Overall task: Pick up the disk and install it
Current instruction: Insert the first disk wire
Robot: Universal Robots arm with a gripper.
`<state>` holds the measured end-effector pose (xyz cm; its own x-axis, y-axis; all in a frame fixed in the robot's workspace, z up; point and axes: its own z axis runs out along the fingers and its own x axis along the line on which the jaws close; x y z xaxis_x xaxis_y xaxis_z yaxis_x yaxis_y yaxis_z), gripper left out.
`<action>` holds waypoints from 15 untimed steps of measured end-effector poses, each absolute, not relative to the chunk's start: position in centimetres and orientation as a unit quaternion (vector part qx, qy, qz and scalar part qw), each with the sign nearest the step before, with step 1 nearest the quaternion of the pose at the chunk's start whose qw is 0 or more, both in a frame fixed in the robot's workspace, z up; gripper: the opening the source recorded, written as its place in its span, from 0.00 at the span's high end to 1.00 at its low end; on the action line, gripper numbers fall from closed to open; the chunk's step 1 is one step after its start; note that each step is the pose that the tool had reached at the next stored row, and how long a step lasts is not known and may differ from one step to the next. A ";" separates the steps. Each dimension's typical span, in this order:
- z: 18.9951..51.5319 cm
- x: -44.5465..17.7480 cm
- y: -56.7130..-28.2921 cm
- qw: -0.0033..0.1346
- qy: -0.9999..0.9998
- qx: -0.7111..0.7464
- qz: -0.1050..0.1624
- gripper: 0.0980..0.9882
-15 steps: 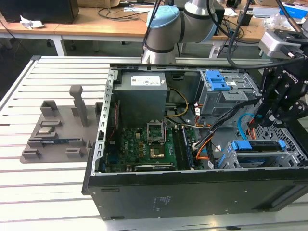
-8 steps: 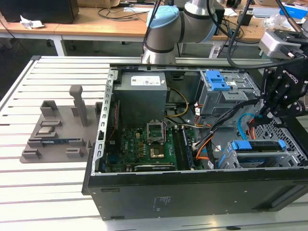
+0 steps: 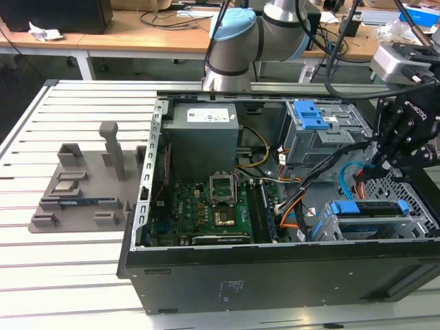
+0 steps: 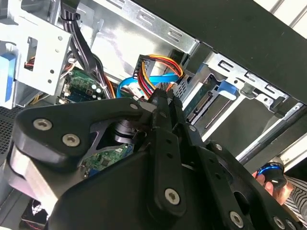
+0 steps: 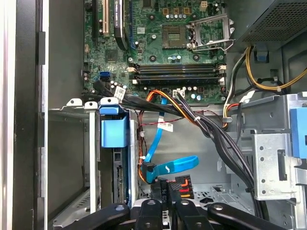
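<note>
Sitting slotted in the drive bay [image 5: 72,158], the disk [image 5: 114,143] lies just beside the jaws [image 5: 163,203], which are pinched shut next to a black cable plug [image 5: 176,188].

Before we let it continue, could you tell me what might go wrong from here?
The gripper sits close against the blue data cable and the black power connector, so a move could snag or tug them. The black cable bundle hangs beside it and might catch. The disk in the drive cage is close; a bump could jar it.
</note>
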<state>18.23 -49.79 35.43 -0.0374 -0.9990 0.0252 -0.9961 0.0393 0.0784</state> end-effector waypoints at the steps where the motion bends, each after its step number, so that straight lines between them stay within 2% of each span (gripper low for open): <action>1: 35.4 18.2 -50.2 0.036 -0.720 0.693 -0.020 0.92; 15: 35.4 18.2 -53.6 0.036 -0.720 0.693 -0.020 0.92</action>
